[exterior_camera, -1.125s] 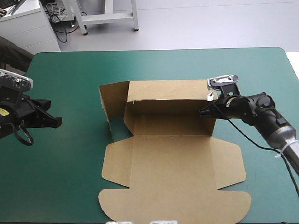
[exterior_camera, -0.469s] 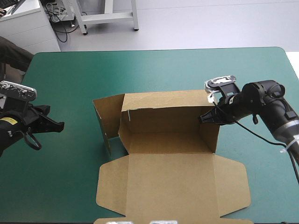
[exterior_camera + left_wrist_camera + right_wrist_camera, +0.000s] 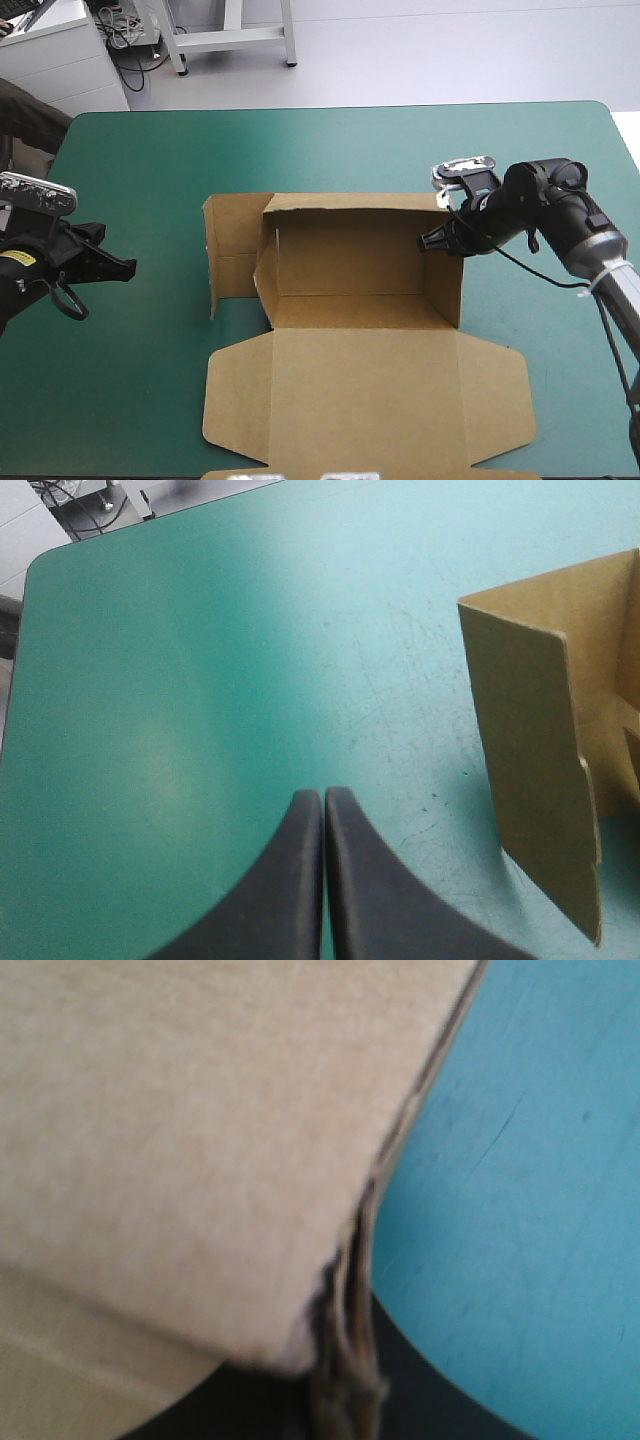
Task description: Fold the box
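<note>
From above, the brown box [image 3: 365,390] sits half-built at the middle of the table [image 3: 330,140]. Its back and right walls are raised, a side flap [image 3: 235,245] stands out to the left, and the broad lid panel lies flat toward the near edge. The right arm [image 3: 560,200] reaches in from the right with its elbow bent. The right pincer [image 3: 430,241] is at the top of the box's right wall, near the far corner. The left arm [image 3: 20,270] is held up at the table's left edge, and the left pincer [image 3: 130,267] points toward the box from well apart.

At the left wrist, the black fingers [image 3: 300,880] meet in one pointed arch, holding nothing, over the bare teal-green cover [image 3: 200,660]. The standing flap is ahead and off to one side.

At the right wrist, the pincer is clamped nearly closed on the box, with the board's edge pinched between its fingers [image 3: 430,1400].
</note>
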Motion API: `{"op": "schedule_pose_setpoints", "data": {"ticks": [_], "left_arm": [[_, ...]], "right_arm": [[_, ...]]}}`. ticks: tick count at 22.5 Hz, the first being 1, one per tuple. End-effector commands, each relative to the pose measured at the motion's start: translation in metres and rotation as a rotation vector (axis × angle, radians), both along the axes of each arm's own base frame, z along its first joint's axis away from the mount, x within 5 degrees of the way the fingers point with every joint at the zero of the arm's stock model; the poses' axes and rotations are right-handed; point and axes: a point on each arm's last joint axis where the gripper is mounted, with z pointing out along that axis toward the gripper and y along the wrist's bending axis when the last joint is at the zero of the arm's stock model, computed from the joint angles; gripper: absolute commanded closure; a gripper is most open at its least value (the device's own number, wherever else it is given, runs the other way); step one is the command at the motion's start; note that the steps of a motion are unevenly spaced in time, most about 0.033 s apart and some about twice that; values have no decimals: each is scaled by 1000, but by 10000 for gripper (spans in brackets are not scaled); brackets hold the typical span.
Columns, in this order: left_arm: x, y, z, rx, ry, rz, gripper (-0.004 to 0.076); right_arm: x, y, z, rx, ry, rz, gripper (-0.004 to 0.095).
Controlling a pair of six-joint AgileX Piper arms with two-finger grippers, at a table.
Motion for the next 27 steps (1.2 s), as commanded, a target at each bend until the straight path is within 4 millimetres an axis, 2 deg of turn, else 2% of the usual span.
{"op": "schedule_pose_setpoints", "data": {"ticks": [1, 5, 7, 9, 10, 11, 12, 13, 14, 15, 18, 21, 23, 27], "left_arm": [[-1, 0, 14, -16, -94, 15, 733], [-1, -1, 14, -19, -94, 14, 733], [-1, -1, 14, -29, -95, 11, 733], [-1, -1, 14, -32, -95, 11, 733], [-1, -1, 14, -30, -95, 11, 733], [-1, -1, 14, -30, -95, 11, 733], [-1, -1, 14, -30, -95, 11, 733], [-1, -1, 14, -30, -95, 11, 733], [-1, -1, 14, -26, -93, 12, 733], [-1, -1, 14, -26, -93, 12, 733], [-1, -1, 14, -26, -93, 12, 733], [-1, -1, 14, -26, -93, 12, 733], [-1, -1, 14, -26, -93, 12, 733], [-1, -1, 14, -23, -90, 12, 733]], "right_arm": [[26, 6, -27, -33, -37, 31, 931], [39, 11, -45, -23, -27, 23, 917], [43, 12, -51, -30, -23, 35, 866], [45, 13, -50, -27, -46, 39, 725], [46, 13, -44, -22, -56, 39, 619], [47, 14, -41, -20, -61, 40, 574], [48, 14, -31, -18, -65, 44, 458], [49, 14, -27, -17, -67, 45, 403], [49, 15, -15, -16, -70, 50, 314], [49, 15, -3, -16, -66, 57, 268], [43, 14, 25, -26, -34, 73, 245], [34, 10, 55, -12, -116, 69, 245], [24, 7, 69, -2, -155, 69, 245], [16, 5, 79, 12, -184, 66, 245]]}}
